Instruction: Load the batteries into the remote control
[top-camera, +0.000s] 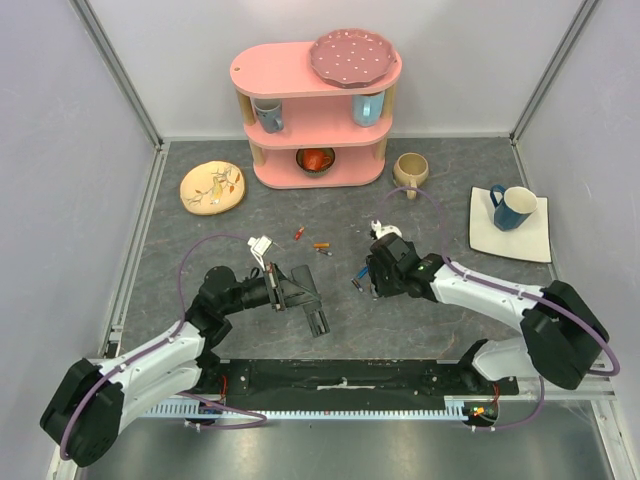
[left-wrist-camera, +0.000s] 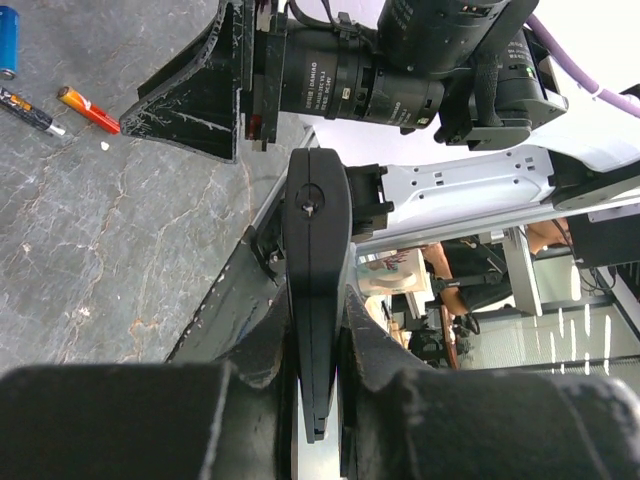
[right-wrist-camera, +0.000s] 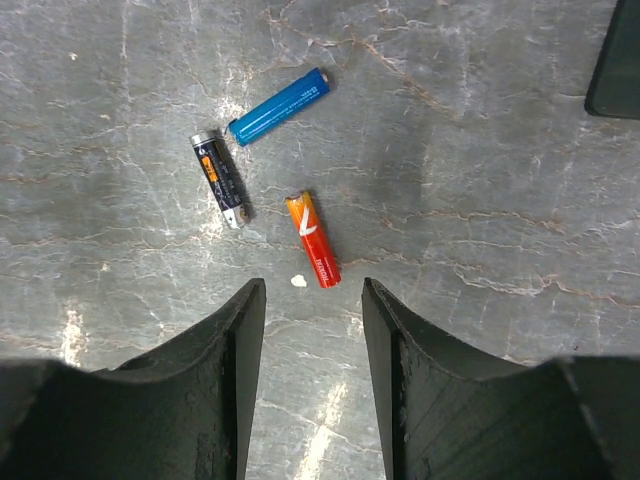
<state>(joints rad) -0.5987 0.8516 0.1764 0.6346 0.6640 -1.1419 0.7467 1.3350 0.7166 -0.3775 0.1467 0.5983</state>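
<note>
The right gripper has its fingers apart, the red battery just ahead of their gap; closing off-centre could roll it away. The left gripper clamps the remote.

Even overhead light flooding desk, soft shadows falling close. Glare streaking desk in right wrist view. Left wrist foreground blurring dark, background blowing out bright.

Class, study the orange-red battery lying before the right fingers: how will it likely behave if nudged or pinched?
The orange-red battery is a slim cylinder lying on its side on the flat table, so a sideways nudge would probably roll it. Its glossy wrap may slip between the fingers unless pinched squarely. It looks rigid.
</note>
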